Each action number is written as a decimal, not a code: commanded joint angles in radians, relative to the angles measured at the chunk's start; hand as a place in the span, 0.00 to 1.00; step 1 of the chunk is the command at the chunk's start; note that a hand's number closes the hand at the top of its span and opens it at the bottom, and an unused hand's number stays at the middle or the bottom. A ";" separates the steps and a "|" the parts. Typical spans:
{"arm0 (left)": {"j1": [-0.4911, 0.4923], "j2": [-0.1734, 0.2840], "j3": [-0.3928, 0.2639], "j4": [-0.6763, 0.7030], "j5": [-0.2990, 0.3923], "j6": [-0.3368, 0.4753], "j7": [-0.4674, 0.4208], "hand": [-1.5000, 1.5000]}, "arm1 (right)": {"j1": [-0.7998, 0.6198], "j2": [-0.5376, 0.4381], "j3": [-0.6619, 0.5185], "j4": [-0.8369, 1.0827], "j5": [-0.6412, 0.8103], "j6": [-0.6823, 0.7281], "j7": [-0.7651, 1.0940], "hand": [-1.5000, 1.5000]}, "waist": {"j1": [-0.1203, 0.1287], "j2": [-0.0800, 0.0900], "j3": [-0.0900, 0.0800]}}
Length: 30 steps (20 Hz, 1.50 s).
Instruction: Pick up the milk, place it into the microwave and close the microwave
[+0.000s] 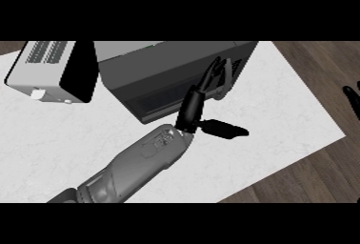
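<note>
No readable text, label or number on anything.

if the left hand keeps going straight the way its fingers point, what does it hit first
Most likely the microwave. The left hand has straight fingers aimed up-right across its dark body, fingertips already overlapping it. Whether they touch it yet is unclear from this steep view.

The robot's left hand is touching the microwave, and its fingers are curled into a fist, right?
Not quite. The head view shows the left hand at the microwave, but its fingers are straight against it, not curled into a fist.
</note>
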 commanded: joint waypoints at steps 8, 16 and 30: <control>-0.059 -0.001 0.014 0.062 0.073 0.026 -0.042 0.00 | -0.034 -0.040 -0.012 0.008 -0.052 0.010 0.041 0.00 | -0.031 0.004 0.001; -0.067 -0.001 0.000 0.079 0.113 0.024 -0.082 0.00 | -0.063 -0.066 -0.017 0.016 -0.084 0.017 0.064 0.00 | -0.036 0.006 0.001; -0.075 -0.001 -0.021 0.101 0.178 0.020 -0.139 0.00 | -0.086 -0.089 -0.011 0.035 -0.139 0.040 0.097 0.00 | -0.038 0.009 0.003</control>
